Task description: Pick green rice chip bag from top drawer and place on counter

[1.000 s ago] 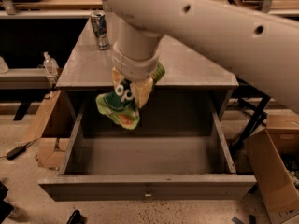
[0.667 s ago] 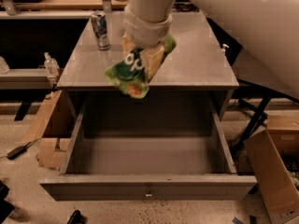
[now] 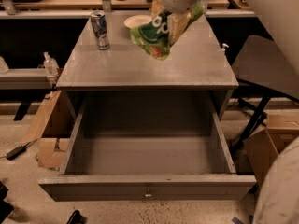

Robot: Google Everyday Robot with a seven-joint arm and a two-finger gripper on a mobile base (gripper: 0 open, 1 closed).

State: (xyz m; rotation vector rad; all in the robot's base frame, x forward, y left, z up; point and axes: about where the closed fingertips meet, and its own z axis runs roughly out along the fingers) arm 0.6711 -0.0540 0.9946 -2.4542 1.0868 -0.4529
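My gripper is at the top of the view, over the middle of the counter. It is shut on the green rice chip bag, which hangs tilted from it, above the grey surface and not touching it. The bag's white lettering faces the camera. The top drawer stands pulled fully out below the counter, and nothing shows inside it. Its small knob is at the centre of the front panel.
A silver drink can stands at the counter's back left. A white bowl lies at the back centre. Cardboard boxes sit on the floor at left and right. A dark chair stands right of the cabinet.
My gripper has lifted the bag up out of the drawer area and carried it back over the counter. The arm now sits higher and further back in the view.
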